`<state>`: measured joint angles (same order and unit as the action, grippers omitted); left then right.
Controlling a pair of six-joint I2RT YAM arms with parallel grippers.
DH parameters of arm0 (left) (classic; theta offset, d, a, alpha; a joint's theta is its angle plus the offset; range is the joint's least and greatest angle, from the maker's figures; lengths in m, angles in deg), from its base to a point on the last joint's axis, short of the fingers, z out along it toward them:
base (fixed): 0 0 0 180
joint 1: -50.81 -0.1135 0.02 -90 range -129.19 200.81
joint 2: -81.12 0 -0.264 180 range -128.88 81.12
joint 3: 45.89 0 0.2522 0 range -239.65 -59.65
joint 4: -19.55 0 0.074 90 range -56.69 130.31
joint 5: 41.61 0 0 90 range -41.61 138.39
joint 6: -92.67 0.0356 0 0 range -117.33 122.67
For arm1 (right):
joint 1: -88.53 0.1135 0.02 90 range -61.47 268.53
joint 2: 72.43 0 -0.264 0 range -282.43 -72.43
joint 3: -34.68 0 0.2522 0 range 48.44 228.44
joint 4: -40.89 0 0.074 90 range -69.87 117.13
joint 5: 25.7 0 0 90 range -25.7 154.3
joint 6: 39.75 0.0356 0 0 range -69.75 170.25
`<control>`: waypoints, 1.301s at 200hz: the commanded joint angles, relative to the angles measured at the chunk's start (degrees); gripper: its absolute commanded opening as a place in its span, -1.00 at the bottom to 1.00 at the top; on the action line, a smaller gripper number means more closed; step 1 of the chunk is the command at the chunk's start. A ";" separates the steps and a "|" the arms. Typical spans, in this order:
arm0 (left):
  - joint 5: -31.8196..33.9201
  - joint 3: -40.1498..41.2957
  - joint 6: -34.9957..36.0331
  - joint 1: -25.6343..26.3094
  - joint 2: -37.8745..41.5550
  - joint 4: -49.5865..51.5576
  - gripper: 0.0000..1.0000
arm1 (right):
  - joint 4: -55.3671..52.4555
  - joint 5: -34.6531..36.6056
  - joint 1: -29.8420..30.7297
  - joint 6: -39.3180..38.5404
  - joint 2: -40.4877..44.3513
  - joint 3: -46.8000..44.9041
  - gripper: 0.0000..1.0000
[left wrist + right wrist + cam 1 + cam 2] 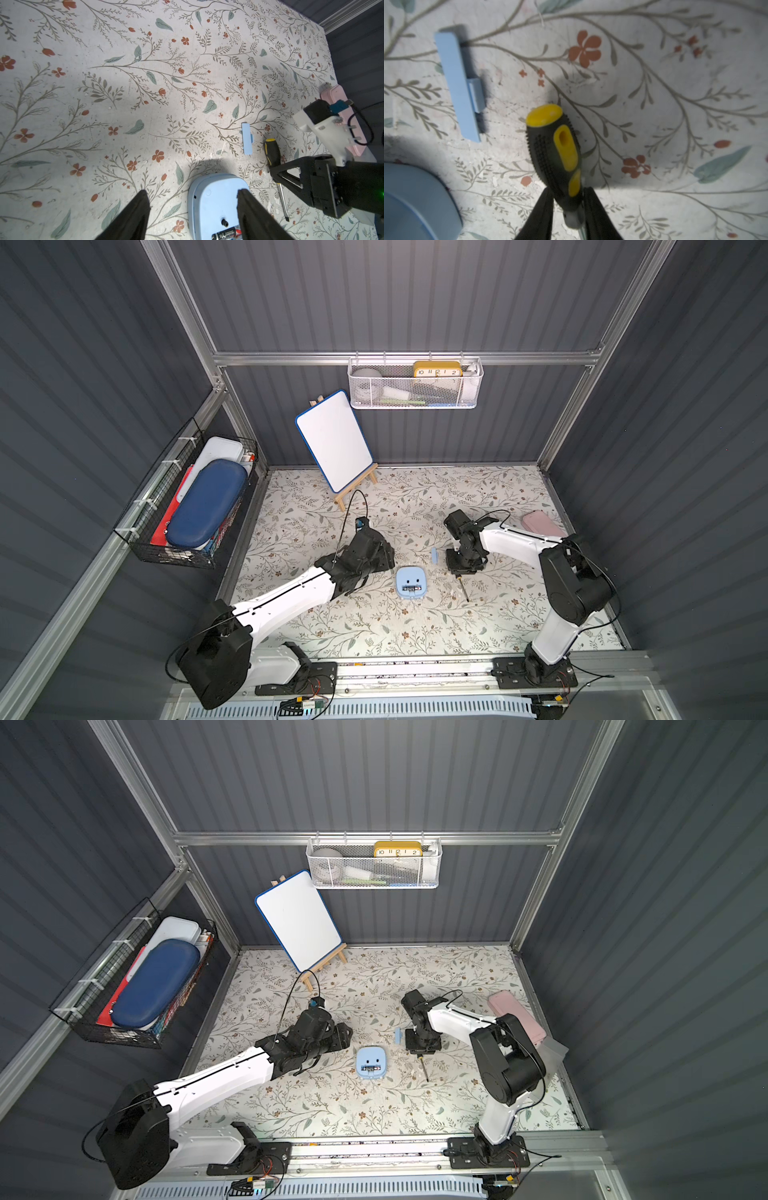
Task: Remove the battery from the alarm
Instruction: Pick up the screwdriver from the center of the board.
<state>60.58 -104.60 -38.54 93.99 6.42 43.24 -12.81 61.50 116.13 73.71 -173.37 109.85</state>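
The pale-blue alarm [410, 582] [370, 1061] [216, 199] lies face down on the floral mat with its back compartment uncovered. The battery [226, 235] sits in that compartment, dark with a red band. My left gripper [193, 193] [388, 562] is open and holds nothing. One finger is over the alarm's back, the other over bare mat. My right gripper [568, 190] [459, 570] is shut on the lower end of the handle of a black-and-yellow screwdriver [556, 149] [272, 152], to the right of the alarm.
The blue battery cover [434, 556] [458, 87] lies loose on the mat between the alarm and the right gripper. A whiteboard on an easel [334, 439] stands at the back. A pink case [540, 522] lies at the right. Wall baskets [415, 385] [187, 502] hang above.
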 commanded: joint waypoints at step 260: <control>-38.06 9.11 14.87 -0.50 13.41 -32.08 0.29 | 26.70 -43.66 9.93 6.21 35.76 -9.57 -1.00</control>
<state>22.11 -96.62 -23.86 93.88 18.64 13.54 10.44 20.84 125.33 78.98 -138.84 101.13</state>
